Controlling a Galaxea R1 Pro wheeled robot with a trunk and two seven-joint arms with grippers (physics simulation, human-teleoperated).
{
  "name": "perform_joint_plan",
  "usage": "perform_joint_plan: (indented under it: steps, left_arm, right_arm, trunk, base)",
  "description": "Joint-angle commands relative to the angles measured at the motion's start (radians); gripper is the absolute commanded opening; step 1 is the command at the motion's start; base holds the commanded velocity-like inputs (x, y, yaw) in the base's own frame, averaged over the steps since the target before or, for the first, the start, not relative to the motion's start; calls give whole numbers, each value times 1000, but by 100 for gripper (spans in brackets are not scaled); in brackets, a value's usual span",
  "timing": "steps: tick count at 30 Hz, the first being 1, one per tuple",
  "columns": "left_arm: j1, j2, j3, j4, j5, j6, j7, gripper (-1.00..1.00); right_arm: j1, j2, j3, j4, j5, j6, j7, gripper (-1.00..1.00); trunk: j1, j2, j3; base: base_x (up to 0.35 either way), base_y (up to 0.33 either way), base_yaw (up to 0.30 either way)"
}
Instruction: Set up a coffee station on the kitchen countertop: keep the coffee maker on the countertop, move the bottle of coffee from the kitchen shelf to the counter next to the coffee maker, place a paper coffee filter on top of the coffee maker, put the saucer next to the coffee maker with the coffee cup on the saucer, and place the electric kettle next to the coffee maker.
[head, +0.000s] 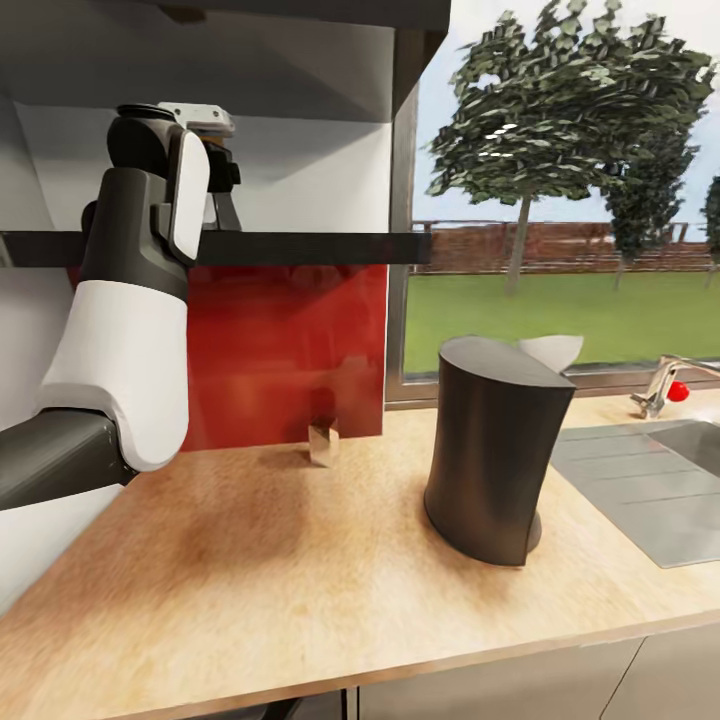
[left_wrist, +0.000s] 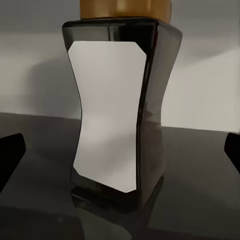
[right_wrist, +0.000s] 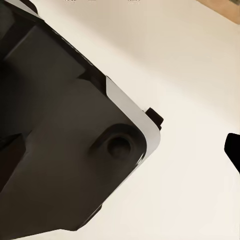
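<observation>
Wooden countertop (head: 300, 560) runs under a window. Left gripper (left_wrist: 120, 150) is raised to the dark shelf (head: 300, 247), fingers (left_wrist: 11, 150) wide apart, holding nothing; the bottle of coffee (left_wrist: 120, 110) stands between them. Coffee maker (head: 495, 450) stands below, to its right. Right gripper's state I cannot tell.

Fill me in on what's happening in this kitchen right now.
The robot's left arm is raised to the dark wall shelf. Its wrist camera faces the bottle of coffee standing upright on that shelf, with the left tool's fingertips spread to either side, not yet touching it. On the countertop below, the coffee maker stands near the sink.
</observation>
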Motion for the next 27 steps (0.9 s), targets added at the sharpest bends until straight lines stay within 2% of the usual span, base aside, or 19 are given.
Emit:
perform_joint_plan:
  steps: [1,14,27]
  left_arm:
    - [-1,-1,3,0,-6,4,-3,100]
    - [-1,0,5,0,-6,3,-4,100]
    - [-1,0,6,-1,-6,4,-4,100]
  right_arm:
    - [-1,0,6,3,-5,-7,3,100]
    - [-1,0,6,3,-5,-7,3,100]
    - [-1,0,6,3,-5,-7,3,100]
  trunk:
    - [0,-1,-2]
    - [0,-1,-2]
    - [0,-1,-2]
  base:
    - [171,48,0]
    - [107,14,0]
    - [48,9,0]
